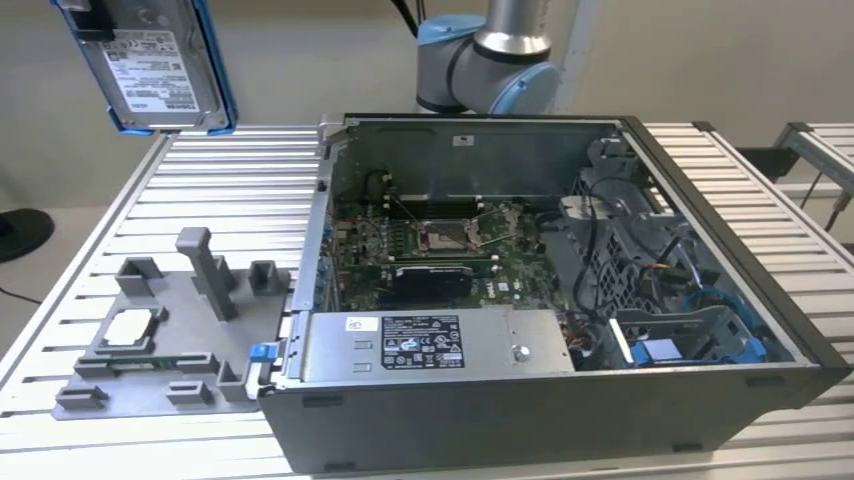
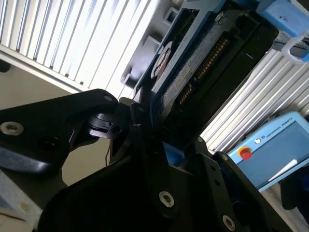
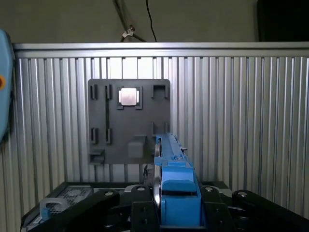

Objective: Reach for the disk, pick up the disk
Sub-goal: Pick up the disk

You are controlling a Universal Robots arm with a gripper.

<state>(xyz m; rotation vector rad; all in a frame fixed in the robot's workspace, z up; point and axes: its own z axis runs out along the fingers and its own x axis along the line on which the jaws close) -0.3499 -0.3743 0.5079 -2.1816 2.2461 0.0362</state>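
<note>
Shut black gripper (image 3: 177, 200) fingers (image 3: 143, 209) pinched the flat silver-grey metal disk (image 1: 154, 60) by its blue plastic bracket, as both wrist views showed. That disk hung upright in the air at the exterior view's upper left, high above the ribbed aluminium table (image 1: 227, 190) and touching nothing else. Below it on the table lay a grey plastic fixture plate (image 1: 200, 370) carrying a small square silver chip (image 1: 130, 327). Beside the plate, on the exterior view's right, stood an open dark computer case (image 1: 534, 430) with a long grey box (image 1: 427, 345) inside. The arm's grey-and-blue joint (image 1: 487, 70) stood behind the case. The disk's white label faced the exterior camera, its dark print too fine to read; the grey box bore a black-and-white label.
</note>
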